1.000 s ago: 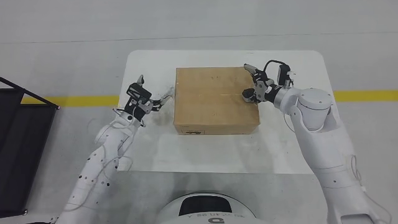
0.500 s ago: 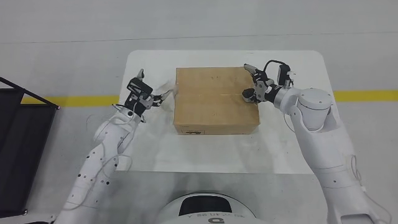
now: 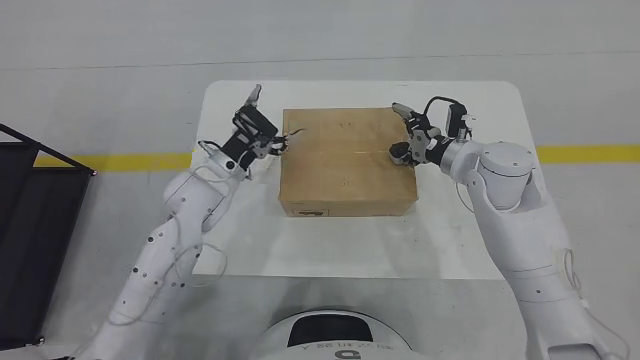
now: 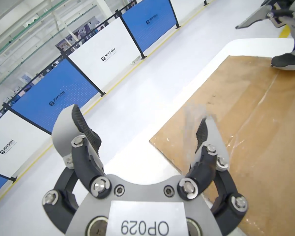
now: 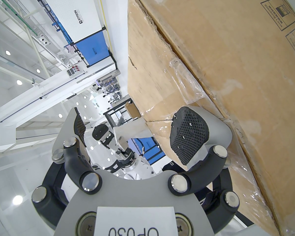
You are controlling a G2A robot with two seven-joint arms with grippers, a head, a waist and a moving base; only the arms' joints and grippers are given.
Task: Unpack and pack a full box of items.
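Observation:
A closed cardboard box (image 3: 345,165) stands mid-table, its top seam sealed with clear tape (image 3: 340,146). My left gripper (image 3: 270,117) is open at the box's left top edge; in the left wrist view (image 4: 140,119) one fingertip (image 4: 206,126) hovers at the near corner of the box top (image 4: 248,128), the other off the box. My right gripper (image 3: 400,131) is open at the right top edge. In the right wrist view (image 5: 132,124) one pad (image 5: 188,131) rests against the box (image 5: 211,37) at the taped seam end. The left wrist view also shows the right gripper (image 4: 272,40) across the box.
The white table (image 3: 460,230) has bare surface in front of the box and on both sides. A black frame (image 3: 25,230) stands on the floor to the left. A yellow floor line (image 3: 120,161) shows on both sides of the table.
My left arm has swung from the table left of the box up and in to the box's left top edge. The right arm and the box have not moved.

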